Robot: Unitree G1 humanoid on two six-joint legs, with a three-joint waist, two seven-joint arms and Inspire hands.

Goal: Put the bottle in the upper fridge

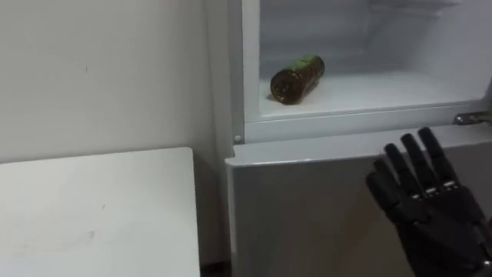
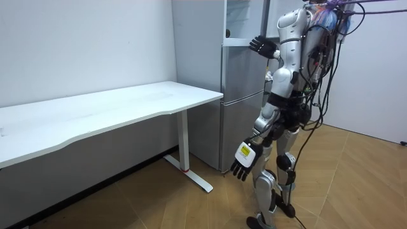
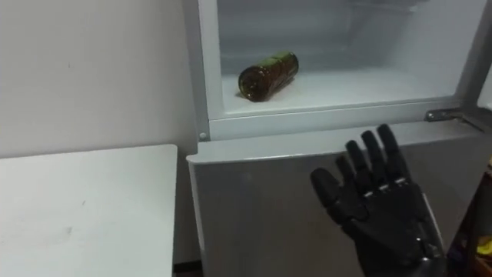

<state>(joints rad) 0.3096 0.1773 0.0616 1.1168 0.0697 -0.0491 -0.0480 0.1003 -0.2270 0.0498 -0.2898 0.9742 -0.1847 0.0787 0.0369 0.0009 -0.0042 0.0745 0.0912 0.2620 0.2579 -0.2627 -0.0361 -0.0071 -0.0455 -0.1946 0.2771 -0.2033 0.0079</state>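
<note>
**Q:** What surfaces and room does the figure show?

**A:** A white bench [image 1: 92, 208] stands at the left against a plain white wall [image 1: 100, 69]. Just beside it, at the right, is a grey fridge [image 2: 238, 89]. In the room view the floor [image 2: 356, 191] is wood laid in a herringbone pattern. The robot stands upright, facing the fridge.

**Q:** How is the fridge arranged?

**A:** The upper compartment [image 1: 384, 88] is open, with a white interior. The lower door [image 1: 307, 215] is closed.

**Q:** Where is the bottle, and what does it look like?

**A:** The bottle [image 1: 296, 79] lies on its side on the floor of the upper compartment, towards the left. It is dark glass with a yellow-green label. Its round base faces near and its neck points far.

**Q:** And the hands?

**A:** The right hand [image 1: 427, 204] is raised before the lower door, below the compartment. Its fingers are straight and spread, it holds nothing, and it is apart from the bottle. The left hand [image 2: 245, 160] hangs at the robot's side, with fingers relaxed and empty.
</note>
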